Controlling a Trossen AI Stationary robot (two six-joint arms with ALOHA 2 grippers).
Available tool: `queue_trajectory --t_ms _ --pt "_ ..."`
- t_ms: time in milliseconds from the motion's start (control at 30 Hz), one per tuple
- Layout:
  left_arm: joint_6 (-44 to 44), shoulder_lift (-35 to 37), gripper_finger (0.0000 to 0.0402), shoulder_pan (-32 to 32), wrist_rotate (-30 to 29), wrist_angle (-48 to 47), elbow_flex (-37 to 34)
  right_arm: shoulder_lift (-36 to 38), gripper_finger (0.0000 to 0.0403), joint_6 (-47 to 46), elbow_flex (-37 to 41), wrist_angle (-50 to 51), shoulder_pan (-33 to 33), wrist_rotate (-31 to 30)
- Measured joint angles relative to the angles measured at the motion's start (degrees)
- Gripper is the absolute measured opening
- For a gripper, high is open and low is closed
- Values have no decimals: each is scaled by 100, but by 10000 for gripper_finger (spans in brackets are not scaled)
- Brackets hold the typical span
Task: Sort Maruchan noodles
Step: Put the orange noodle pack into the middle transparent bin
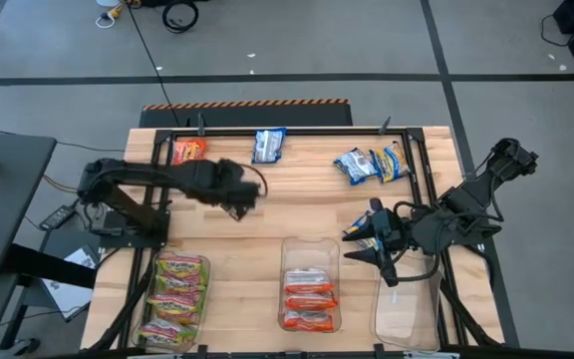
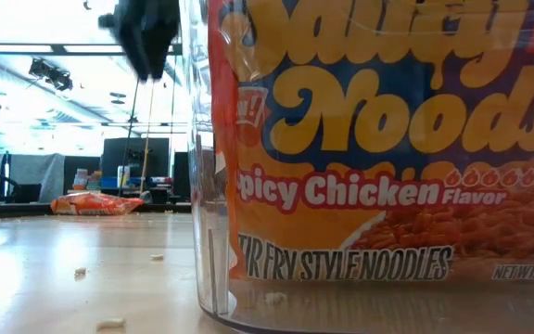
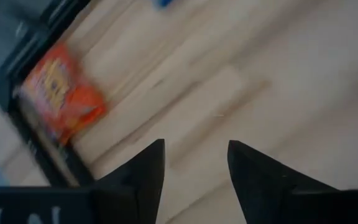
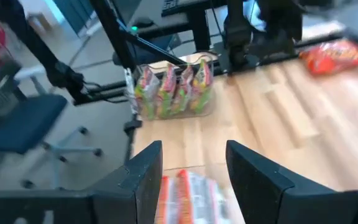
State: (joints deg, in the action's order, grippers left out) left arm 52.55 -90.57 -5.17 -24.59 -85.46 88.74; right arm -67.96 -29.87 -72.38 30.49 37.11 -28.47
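Loose packets lie flat along the far edge of the table: an orange-red packet (image 1: 188, 151), a blue packet (image 1: 268, 146) and two blue-and-yellow packets (image 1: 355, 165) (image 1: 392, 162). My left gripper (image 1: 239, 194) hangs open above bare wood, near-right of the orange-red packet (image 3: 61, 93). In the low view my left gripper (image 2: 146, 37) is up high, with the orange-red packet (image 2: 95, 202) beyond it. My right gripper (image 1: 359, 239) is open and points toward the table's left, just right of the middle bin. The orange-red packets in the middle bin show between the fingers of my right gripper (image 4: 192, 146).
Three clear bins stand at the near edge. The left bin (image 1: 175, 297) holds green-yellow packets (image 4: 173, 90), the middle bin (image 1: 309, 249) holds orange-red packets (image 4: 188, 193), and the right bin (image 1: 407, 309) shows nothing inside. A black frame (image 1: 297, 131) borders the table. Bare wood lies mid-table.
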Motion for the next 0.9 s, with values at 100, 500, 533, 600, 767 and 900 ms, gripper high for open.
queue_trajectory --t_ms 100,500,533,600,767,900 --pt "55 255 183 674 210 483 -837 0 183 607 0 2 -136 -1" --pt "-491 444 183 3623 54 2074 -3303 318 183 1809 -2 470 -2048 925" --pt "-475 444 183 3811 -20 2279 -3388 323 183 2034 -4 531 -2311 1026" --pt "-474 445 183 4057 -35 2770 -3563 320 183 2491 -4 708 -2893 1227" --pt "-57 294 182 4095 -434 3807 -3730 304 189 3362 -4 729 -4242 1726" --pt "558 -83 170 4098 -1206 3787 -3730 304 197 3467 -4 746 -5050 2185"
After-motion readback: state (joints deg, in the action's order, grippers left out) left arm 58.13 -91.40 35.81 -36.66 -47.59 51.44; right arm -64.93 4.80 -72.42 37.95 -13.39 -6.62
